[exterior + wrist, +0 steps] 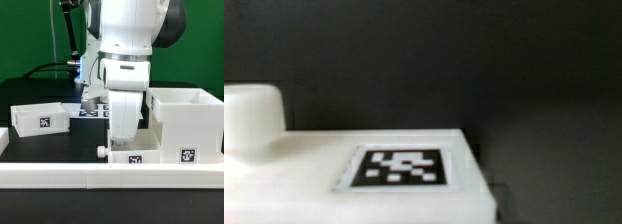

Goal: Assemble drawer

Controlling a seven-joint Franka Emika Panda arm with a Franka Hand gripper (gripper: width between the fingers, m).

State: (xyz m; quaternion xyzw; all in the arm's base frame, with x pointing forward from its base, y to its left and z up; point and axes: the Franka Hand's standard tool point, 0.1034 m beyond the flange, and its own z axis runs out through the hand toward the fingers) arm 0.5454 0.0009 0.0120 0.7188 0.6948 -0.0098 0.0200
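The gripper hangs low over a small tray; its fingers are mostly hidden, so I cannot tell if it holds it.

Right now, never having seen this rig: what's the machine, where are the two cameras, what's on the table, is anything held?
The large white machine is a robot arm; its end effector is the two-finger clamp at its lower end, mostly hidden in both pictures, so I cannot tell whether it is open, shut or holding anything.

The exterior view comes from a camera off the arm. The wrist view comes from a camera on the arm's wrist, looking closely at a white plastic tray with a black-and-white square tag.

On the black table lie three drawer parts: the large white cube-like housing, a small white open-topped tray, and that tagged tray under the arm. A long low white rail runs along the front.
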